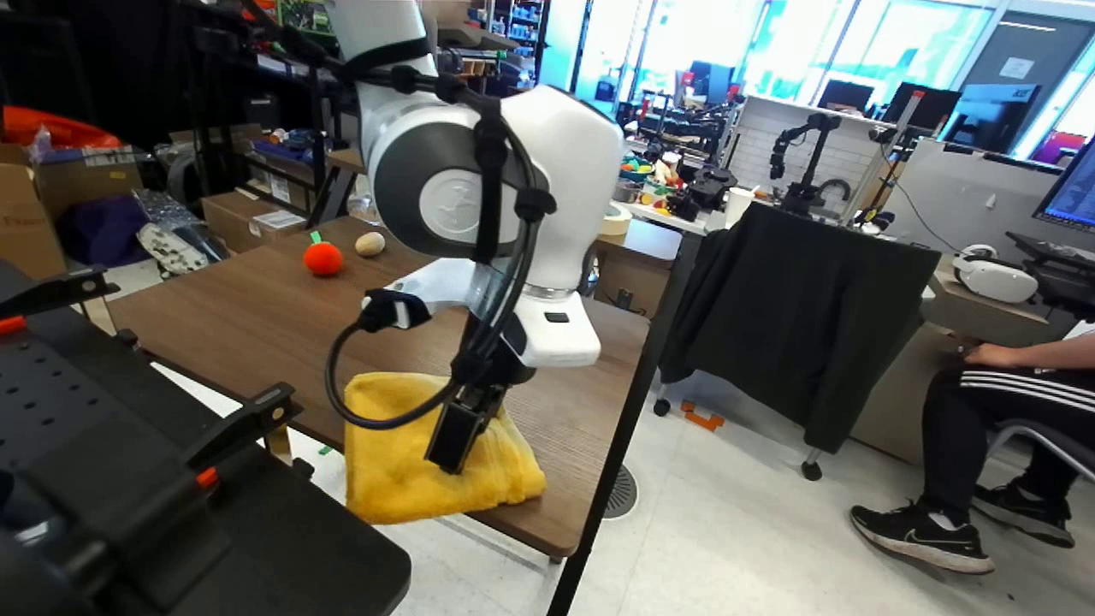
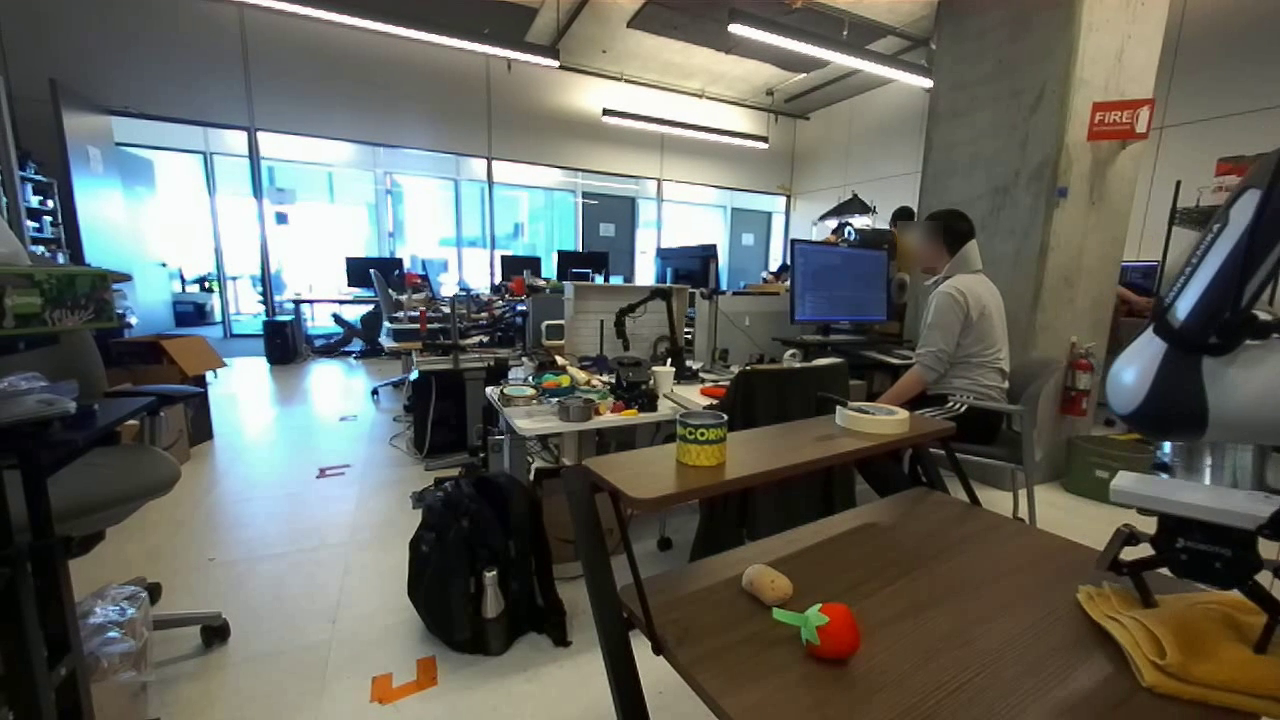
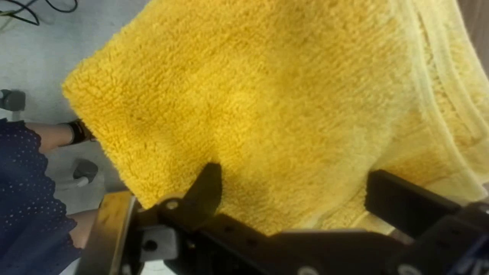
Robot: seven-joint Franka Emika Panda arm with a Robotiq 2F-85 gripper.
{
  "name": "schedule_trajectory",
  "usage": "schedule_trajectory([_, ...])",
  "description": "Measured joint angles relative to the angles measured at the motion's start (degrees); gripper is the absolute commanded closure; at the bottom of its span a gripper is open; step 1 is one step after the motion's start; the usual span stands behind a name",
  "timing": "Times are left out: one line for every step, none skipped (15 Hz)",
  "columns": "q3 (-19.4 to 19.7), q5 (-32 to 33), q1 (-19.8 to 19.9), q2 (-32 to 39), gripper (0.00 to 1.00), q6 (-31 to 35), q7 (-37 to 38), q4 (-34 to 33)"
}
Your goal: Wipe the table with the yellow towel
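Observation:
The yellow towel lies folded at one end of the table, part of it jutting out past the tabletop's edge. Its layered hems show in the wrist view, where the towel fills most of the picture. Pointing down at the towel, my gripper is open, its dark fingers set wide apart with folded cloth below and between them. In an exterior view the fingertips of the gripper reach down to the towel and appear to touch its top.
A red-orange ball with a green top and a tan potato-like object sit on the table's far part. A raised shelf carries a can and a tape roll. A black platform stands alongside. Someone's legs are close by.

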State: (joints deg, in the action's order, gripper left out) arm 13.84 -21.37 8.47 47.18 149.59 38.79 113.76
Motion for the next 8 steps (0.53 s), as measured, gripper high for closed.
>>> schedule_trajectory([0.5, -0.6, 0.9, 0.3, 0.00, 2.2, 0.1, 0.0])
schedule_trajectory([0.7, -1.3, 1.8, 0.7, 0.00, 4.1, 0.2, 0.0])
schedule_trajectory([0.5, -2.1, 2.5, 1.0, 0.00, 5.7, 0.3, 0.0])
schedule_trajectory([0.1, -3.1, 3.1, 1.2, 0.00, 7.1, 0.3, -0.1])
schedule_trajectory([-0.6, -4.0, 3.5, 1.2, 0.00, 8.5, 0.3, -0.1])
schedule_trajectory([-1.5, -4.9, 3.9, 1.2, 0.00, 10.2, 0.3, -0.1])
schedule_trajectory([-2.5, -5.5, 4.0, 1.2, 0.00, 11.9, 0.3, -0.2])
schedule_trajectory([-3.6, -6.1, 4.1, 1.2, 0.00, 13.6, 0.3, -0.5])
